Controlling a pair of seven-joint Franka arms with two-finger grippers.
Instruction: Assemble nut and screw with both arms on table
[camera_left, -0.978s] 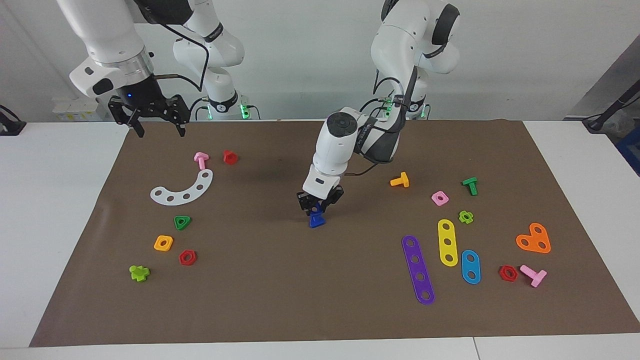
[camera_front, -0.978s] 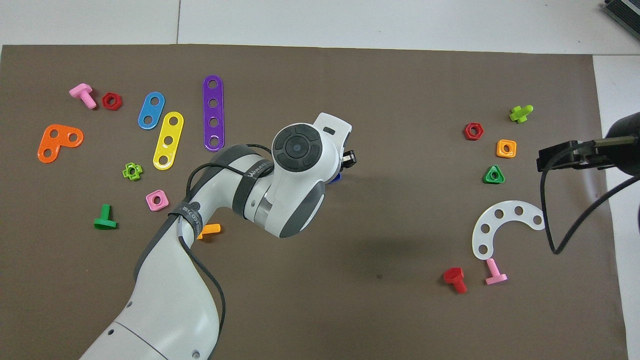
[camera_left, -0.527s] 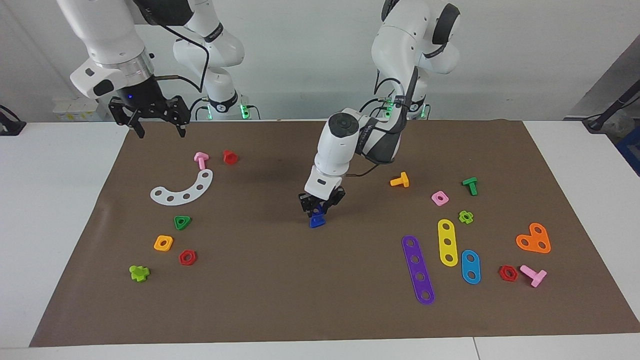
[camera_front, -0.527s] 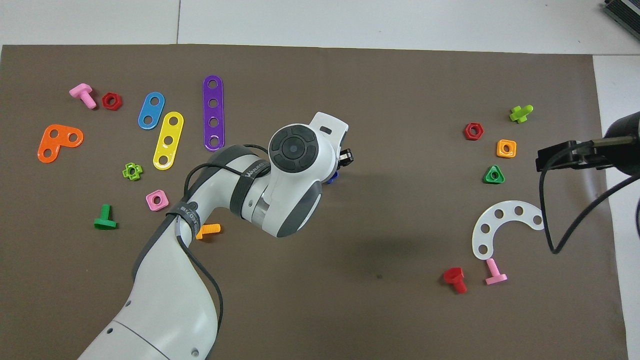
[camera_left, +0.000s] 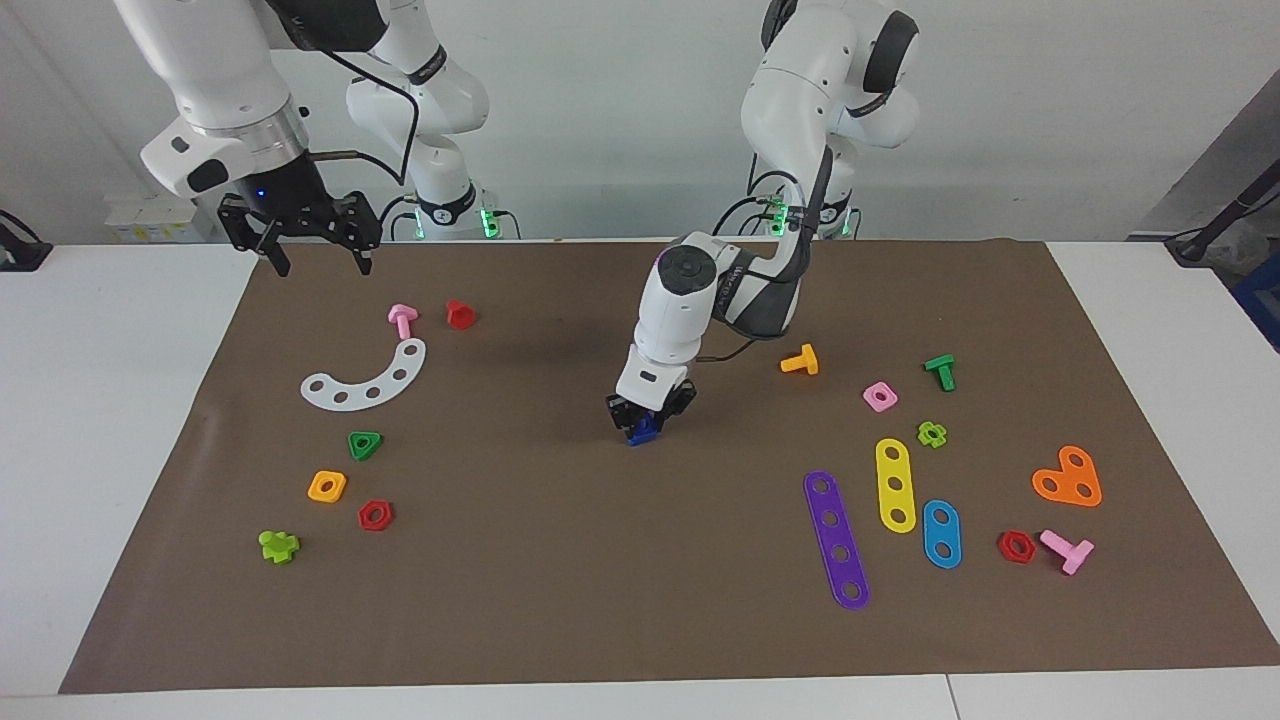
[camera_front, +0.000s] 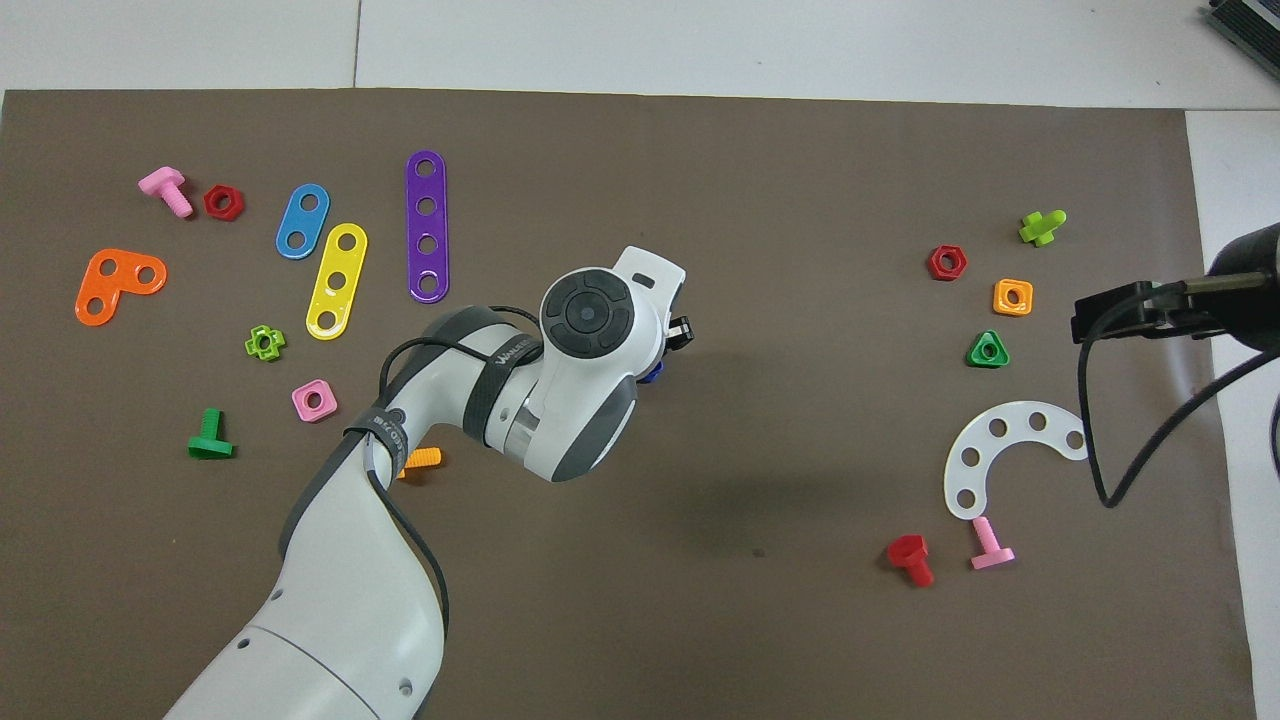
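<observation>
My left gripper (camera_left: 645, 420) reaches from the left arm's base to the middle of the brown mat (camera_left: 560, 560). It is shut on a small blue nut (camera_left: 643, 432) and holds it low, at the mat's surface. In the overhead view the wrist covers most of it; only a blue edge (camera_front: 653, 373) shows by the left gripper (camera_front: 668, 348). I cannot make out a separate blue screw. My right gripper (camera_left: 320, 260) hangs open and empty above the mat's corner at the right arm's end, and waits; it also shows in the overhead view (camera_front: 1105, 318).
Toward the right arm's end lie a white curved strip (camera_left: 368, 378), pink (camera_left: 402, 320) and red (camera_left: 459, 314) screws, a green triangular nut (camera_left: 364, 445) and an orange nut (camera_left: 327, 486). Toward the left arm's end lie an orange screw (camera_left: 800, 360), a pink nut (camera_left: 879, 396) and a purple strip (camera_left: 836, 538).
My left gripper has gone down and slightly toward the robots with the blue nut, which now sits lower at the mat. The right arm has not moved.
</observation>
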